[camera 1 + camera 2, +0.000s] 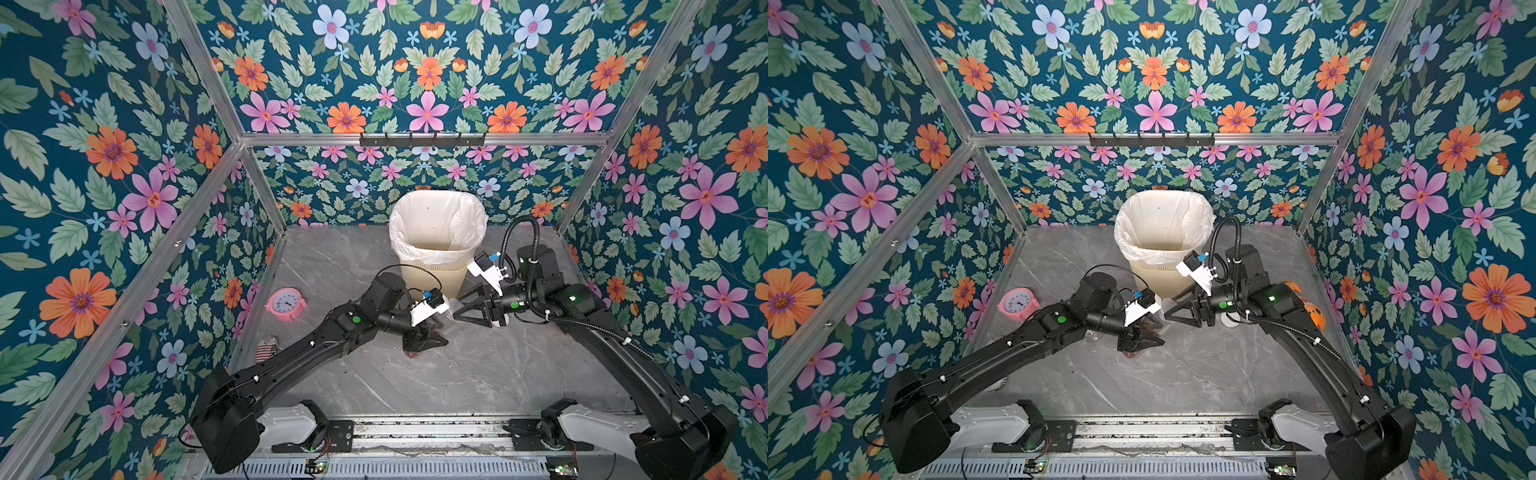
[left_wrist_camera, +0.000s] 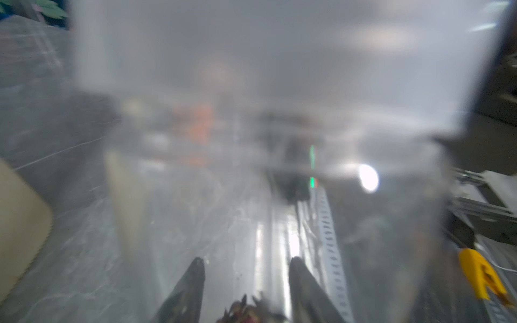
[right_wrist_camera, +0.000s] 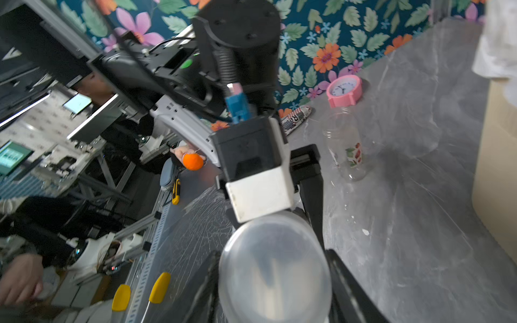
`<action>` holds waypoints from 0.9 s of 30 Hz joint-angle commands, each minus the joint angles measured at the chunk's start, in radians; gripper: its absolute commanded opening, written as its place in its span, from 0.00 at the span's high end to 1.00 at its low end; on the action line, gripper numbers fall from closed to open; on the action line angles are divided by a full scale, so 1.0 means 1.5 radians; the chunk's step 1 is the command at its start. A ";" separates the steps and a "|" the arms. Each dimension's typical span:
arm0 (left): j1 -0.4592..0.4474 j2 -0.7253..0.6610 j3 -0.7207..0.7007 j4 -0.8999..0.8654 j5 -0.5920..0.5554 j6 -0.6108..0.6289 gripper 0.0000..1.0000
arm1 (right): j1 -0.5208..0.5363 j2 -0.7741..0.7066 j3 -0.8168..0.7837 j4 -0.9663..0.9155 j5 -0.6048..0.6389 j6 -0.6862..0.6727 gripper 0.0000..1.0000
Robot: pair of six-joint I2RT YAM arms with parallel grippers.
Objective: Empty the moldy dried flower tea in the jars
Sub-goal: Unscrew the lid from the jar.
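Left jaws: my left gripper [image 1: 428,338] is about half closed around the body of the narrow jar [image 2: 251,209], and it holds it tilted.
Right jaws: my right gripper [image 3: 272,253] is closed on the clear lid [image 3: 274,275], with one finger on each side of it.
Lid and jar: in both top views the lid end points toward my right gripper. I cannot tell if the lid sits on the jar.
Tea: the tea [image 2: 249,310] is reddish-brown and lies at the low end of the narrow jar, between my left fingers [image 2: 190,288].
Other jar: the other jar [image 3: 345,145] is clear, open and empty. It is on the table [image 1: 478,374], near the pink clock [image 1: 286,303].
White lid: the white lid [image 1: 1229,320] lies flat on the table under my right arm.
Bin: the cream bin [image 1: 432,278] has a white liner and stands just behind both grippers.
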 commanded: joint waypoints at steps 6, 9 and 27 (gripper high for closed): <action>0.000 -0.027 0.024 0.061 0.158 -0.024 0.75 | -0.014 -0.039 -0.037 -0.001 -0.109 -0.097 0.38; 0.000 -0.024 0.031 0.039 0.115 0.004 0.75 | -0.014 -0.044 -0.047 0.079 -0.089 0.003 0.23; -0.002 -0.001 -0.018 0.108 -0.187 0.015 0.79 | -0.014 0.035 -0.001 0.136 0.047 0.182 0.23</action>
